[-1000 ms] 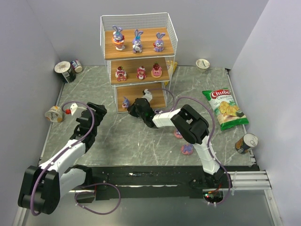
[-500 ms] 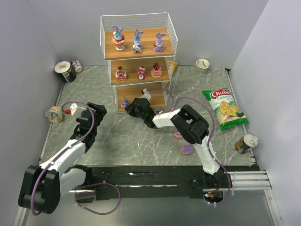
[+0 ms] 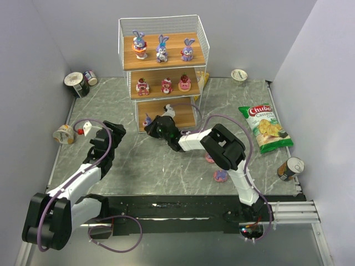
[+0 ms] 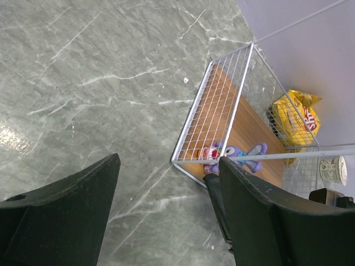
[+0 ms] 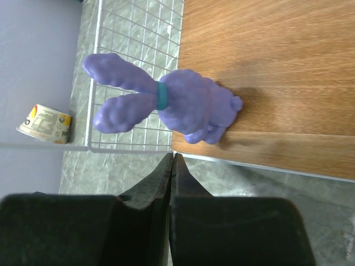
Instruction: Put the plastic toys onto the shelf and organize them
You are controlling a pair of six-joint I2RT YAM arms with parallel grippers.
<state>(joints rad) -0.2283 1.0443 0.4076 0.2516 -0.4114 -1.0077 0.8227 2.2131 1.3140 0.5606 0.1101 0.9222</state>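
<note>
Right gripper: clenched on nothing, tips just off the front edge of the lowest board.
Purple bunny: on that board of the shelf, near its left front corner, apart from the tips, upright by the look of it.
Left gripper: spread wide, empty, well apart over the table.
Handling: likely light, rigid, smooth plastic; tall ears, easily toppled; best pinched across the body.
Leftovers: pink toy and purple toy on the table beside the right arm.
Views: right wrist alone shows the gap between tips and bunny; overhead alone shows six figures on the upper tiers.
</note>
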